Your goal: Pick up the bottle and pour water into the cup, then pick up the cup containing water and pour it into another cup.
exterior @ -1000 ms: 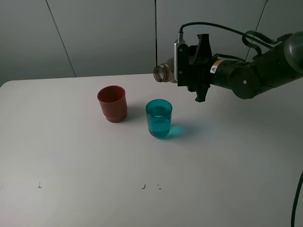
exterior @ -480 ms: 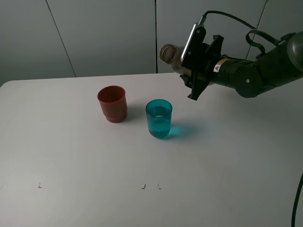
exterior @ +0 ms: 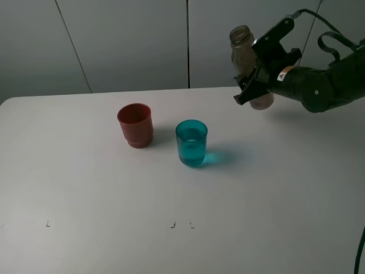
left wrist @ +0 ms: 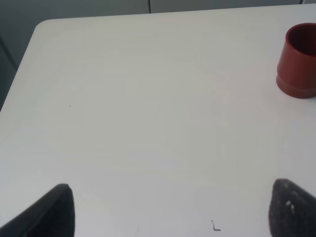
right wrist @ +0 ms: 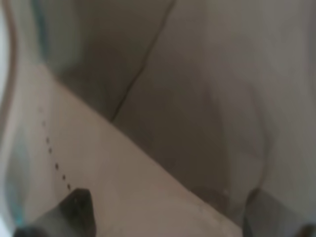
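In the exterior high view my right gripper (exterior: 258,80) is shut on the smoky grey-brown bottle (exterior: 244,52) and holds it nearly upright in the air at the back right, neck up, above and right of the cups. The bottle's body (right wrist: 187,98) fills the right wrist view, between the fingertips (right wrist: 74,210). The teal cup (exterior: 191,142) stands at the table's middle with water in it. The red cup (exterior: 136,124) stands just left of it and shows in the left wrist view (left wrist: 298,61). My left gripper (left wrist: 168,210) is open and empty above the table's left side, far from the cups.
The white table (exterior: 102,194) runs to a grey panelled wall (exterior: 125,40) at the back. Small dark marks (exterior: 173,225) lie near the front. The right arm's cable (exterior: 358,240) hangs at the far right edge.
My right gripper has swung the bottle from lying sideways with its mouth toward the teal cup up to nearly upright, and moved it right and higher. The cups have not moved.
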Available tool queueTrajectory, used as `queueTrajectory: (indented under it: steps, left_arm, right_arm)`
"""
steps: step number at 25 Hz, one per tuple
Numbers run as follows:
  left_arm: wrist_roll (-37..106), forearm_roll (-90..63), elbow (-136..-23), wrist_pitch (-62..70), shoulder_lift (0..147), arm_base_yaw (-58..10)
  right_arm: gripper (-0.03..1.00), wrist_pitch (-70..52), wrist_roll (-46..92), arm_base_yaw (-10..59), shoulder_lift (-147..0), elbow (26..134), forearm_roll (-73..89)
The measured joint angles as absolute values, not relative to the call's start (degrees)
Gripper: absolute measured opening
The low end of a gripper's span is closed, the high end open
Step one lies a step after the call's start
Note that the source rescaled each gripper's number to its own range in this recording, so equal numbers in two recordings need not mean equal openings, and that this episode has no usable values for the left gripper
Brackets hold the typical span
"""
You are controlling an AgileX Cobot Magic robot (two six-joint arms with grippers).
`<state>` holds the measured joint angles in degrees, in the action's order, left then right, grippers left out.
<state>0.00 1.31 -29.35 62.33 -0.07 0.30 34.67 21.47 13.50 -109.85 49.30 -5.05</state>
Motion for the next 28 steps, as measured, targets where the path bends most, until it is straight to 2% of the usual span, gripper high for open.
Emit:
queueTrajectory:
  steps: [10, 15, 28]
  left_arm:
    - [0.00, 1.31, -29.35, 62.33, -0.07, 0.30]
    - [0.39, 1.31, -29.35, 62.33, -0.07, 0.30]
    - [0.39, 1.31, -29.35, 62.33, -0.07, 0.30]
  right_arm:
    - [0.00, 39.84, 0.00, 6.06, -109.85, 49.30, -9.97]
    - [0.00, 42.98, -2.11, 5.80, -111.69, 49.79, -11.50]
    - [0.00, 42.31, -2.51, 5.70, -119.73, 57.60, -12.98]
